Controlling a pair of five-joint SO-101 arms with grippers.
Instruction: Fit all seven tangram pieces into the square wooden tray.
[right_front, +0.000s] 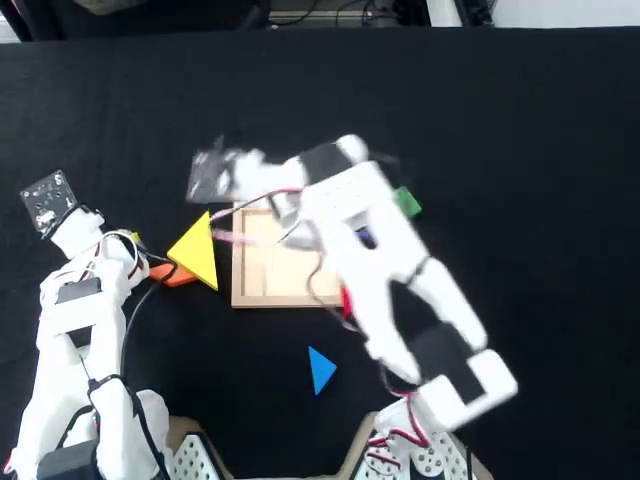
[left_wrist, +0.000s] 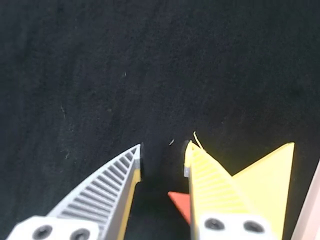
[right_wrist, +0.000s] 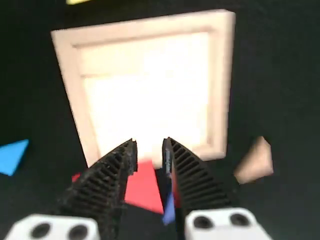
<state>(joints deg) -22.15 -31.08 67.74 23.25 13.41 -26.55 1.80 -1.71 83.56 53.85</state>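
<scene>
Black table (right_front: 520, 120) bears tray (right_front: 270, 299), yellow triangle (right_front: 197, 252), blue triangle (right_front: 321, 369).

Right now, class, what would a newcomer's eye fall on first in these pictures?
The white right arm stretched across the square wooden tray at the table's middle grabs attention first. Next come the bright yellow triangle just beside the tray and the lone blue triangle lying apart on the black cloth.
</scene>
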